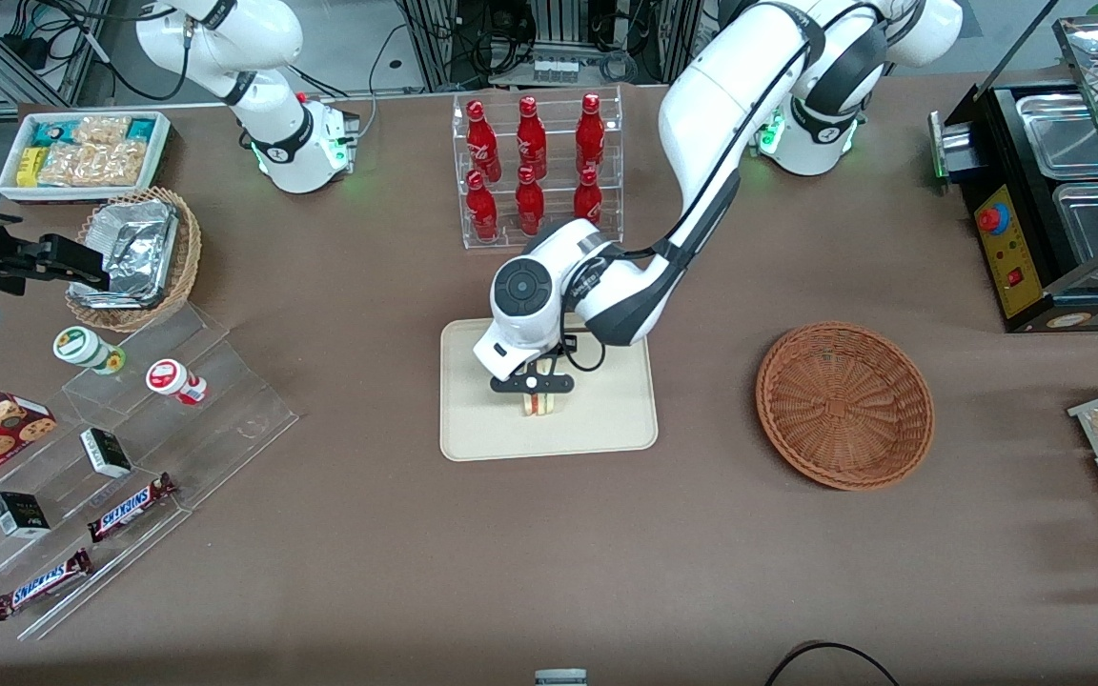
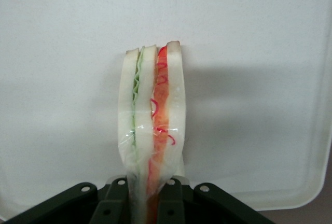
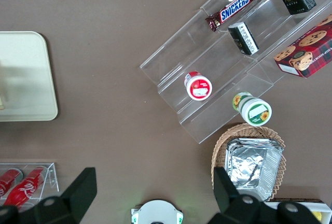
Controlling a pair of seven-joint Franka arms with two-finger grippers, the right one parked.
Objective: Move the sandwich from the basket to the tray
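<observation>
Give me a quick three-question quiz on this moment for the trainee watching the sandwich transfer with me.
1. True or false: the sandwich is still in the basket.
2. What is the gripper doing: A) hanging open above the basket, B) shut on the sandwich over the tray, C) reaching toward the bottle rack?
3. Fill in: the sandwich stands on its ____, cut side toward the wrist camera.

Key: 1 false, the basket holds nothing and the sandwich is on the tray; 2 B; 3 edge.
</observation>
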